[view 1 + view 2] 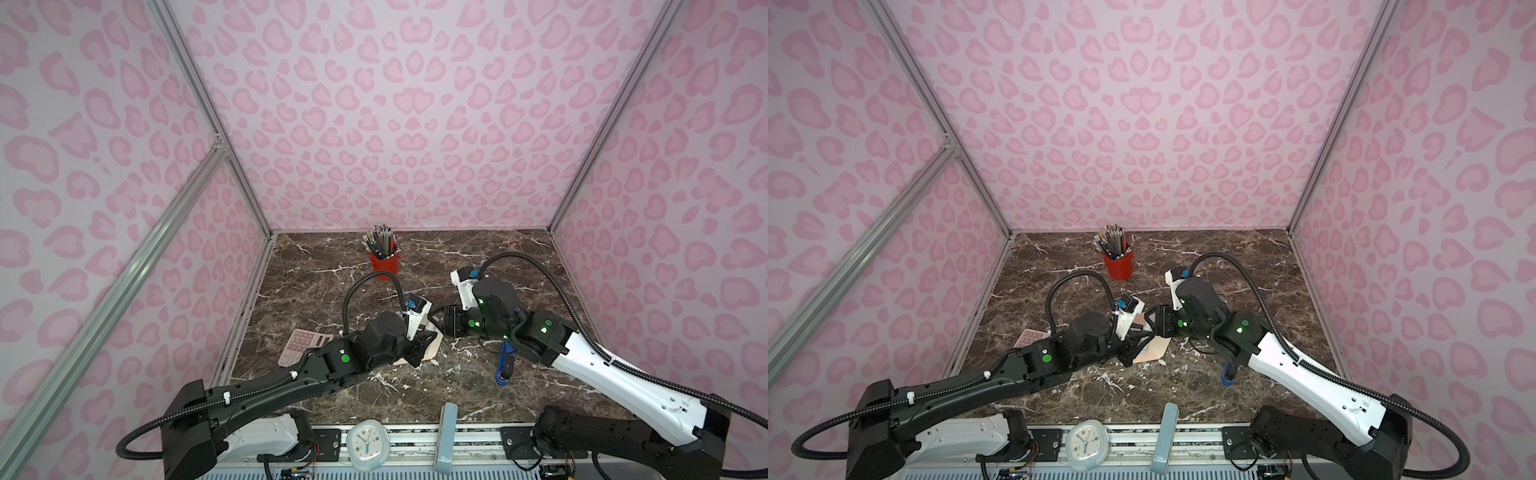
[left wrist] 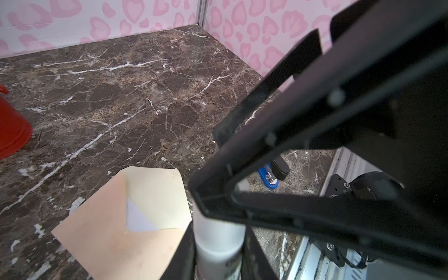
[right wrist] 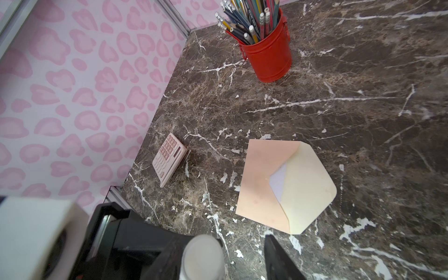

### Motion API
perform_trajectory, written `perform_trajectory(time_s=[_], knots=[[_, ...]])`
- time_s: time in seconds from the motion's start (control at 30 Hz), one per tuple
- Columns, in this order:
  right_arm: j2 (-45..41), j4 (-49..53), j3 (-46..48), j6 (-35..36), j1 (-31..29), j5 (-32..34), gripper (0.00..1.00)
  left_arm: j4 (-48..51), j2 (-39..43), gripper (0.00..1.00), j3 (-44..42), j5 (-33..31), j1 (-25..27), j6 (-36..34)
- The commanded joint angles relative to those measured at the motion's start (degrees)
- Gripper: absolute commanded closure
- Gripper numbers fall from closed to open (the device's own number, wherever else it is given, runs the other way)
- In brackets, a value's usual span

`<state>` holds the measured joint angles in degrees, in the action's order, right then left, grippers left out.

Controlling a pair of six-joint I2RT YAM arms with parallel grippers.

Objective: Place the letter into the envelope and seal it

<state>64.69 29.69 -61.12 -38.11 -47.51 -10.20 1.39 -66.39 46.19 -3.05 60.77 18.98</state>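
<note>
Brown marble desk (image 3: 339, 121): insertion done, sealing left

Left claw (image 2: 218, 266) clamps a white cylindrical glue stick (image 2: 218, 232); right claw (image 3: 224, 264) gapes around its end. Nearby, the thin white paper letter (image 3: 278, 184) sits inside the flat peach-pink paper envelope (image 3: 261, 189), cream pointed flap (image 3: 310, 189) open, apparently unglued

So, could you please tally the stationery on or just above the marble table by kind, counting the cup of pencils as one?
envelope: 1
letter, tucked in the envelope: 1
glue stick, held off the table: 1
calculator: 1
stapler: 1
pencil cup: 1
Total: 6
</note>
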Motion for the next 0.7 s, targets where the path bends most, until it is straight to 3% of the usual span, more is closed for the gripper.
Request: perform_trajectory(time_s=[0.0, 0.33, 0.5, 0.63, 0.67], knots=[[0.78, 0.32, -0.71, -0.46, -0.32, -0.49, 0.51, -2.83, -0.05, 0.76, 0.50, -0.49, 0.05, -0.79], [2.64, -0.63, -0.77, -1.83, -0.73, -1.31, 0.56, -3.86, 0.77, 0.76, -0.33, -1.02, 0.13, -1.14], [2.64, -1.54, -0.60, -2.06, -0.92, -1.31, 0.74, -3.75, 1.04, 0.75, -0.56, -0.57, 0.16, -1.19], [2.46, -1.59, -1.25, -1.93, -0.91, -0.74, 0.81, -4.15, 1.16, 0.65, -1.10, 0.42, 0.14, -0.81], [2.43, -1.48, -1.40, -1.83, -0.92, -0.70, 0.82, -4.19, 1.13, 0.56, -1.27, 0.67, 0.13, -0.71]])
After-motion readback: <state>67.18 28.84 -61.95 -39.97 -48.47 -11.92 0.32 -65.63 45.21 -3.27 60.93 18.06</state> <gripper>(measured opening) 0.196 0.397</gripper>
